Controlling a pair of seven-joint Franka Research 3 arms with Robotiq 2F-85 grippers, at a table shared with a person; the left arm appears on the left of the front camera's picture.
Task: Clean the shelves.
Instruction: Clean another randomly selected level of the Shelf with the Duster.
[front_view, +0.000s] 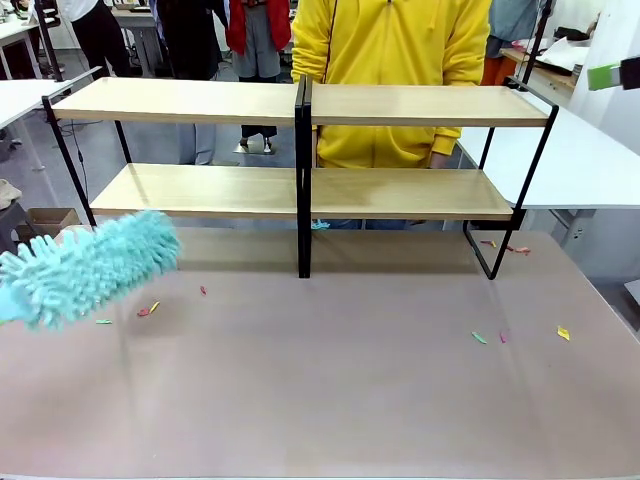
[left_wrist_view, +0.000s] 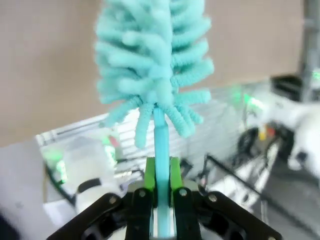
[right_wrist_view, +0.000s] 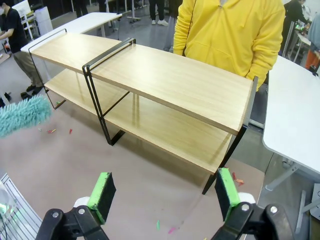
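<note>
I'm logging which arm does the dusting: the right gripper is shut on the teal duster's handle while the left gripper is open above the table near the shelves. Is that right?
No, the arms are swapped. The left wrist view shows the left gripper shut on the teal duster handle; the right wrist view shows the right gripper open above the table near the shelves.

Left gripper (left_wrist_view: 161, 192) clamps the duster's (left_wrist_view: 152, 65) handle (teal, fluffy head).

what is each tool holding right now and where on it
The left tool is shut on the turquoise duster, gripping its thin handle just below the fluffy head. The right tool is open and holds nothing.
</note>
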